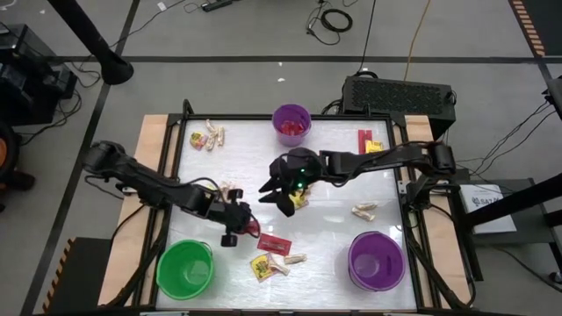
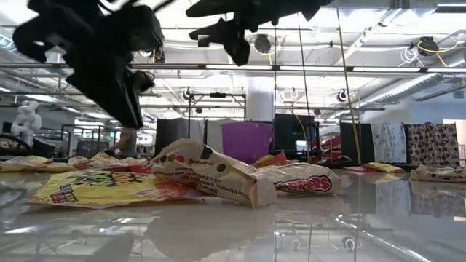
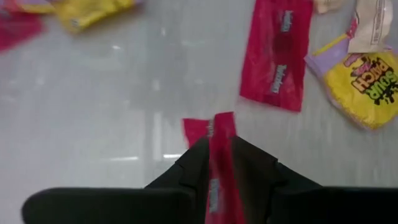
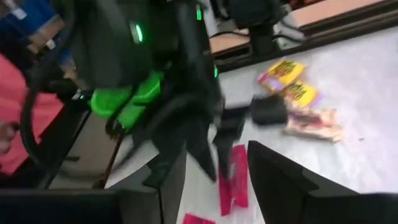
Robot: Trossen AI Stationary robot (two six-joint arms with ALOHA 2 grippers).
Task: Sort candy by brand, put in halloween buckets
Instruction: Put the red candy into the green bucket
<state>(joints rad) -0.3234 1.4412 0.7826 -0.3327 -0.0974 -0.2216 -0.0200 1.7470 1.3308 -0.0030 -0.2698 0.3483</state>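
Left wrist view: left pincer (image 3: 221,158) pinches a flat, glossy red packet (image 3: 219,140); right pincer (image 1: 279,195) spread

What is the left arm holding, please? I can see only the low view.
Observer: The left jaws are shut on a red packet; the left wrist view shows it sticking out between them.
Operator: Thank you. Are the right jaws holding anything?
Observer: No. They stand open and empty at mid-table, by a yellow packet.
Operator: Which bucket already has reds in it?
Observer: From above, the far purple bucket shows red inside.
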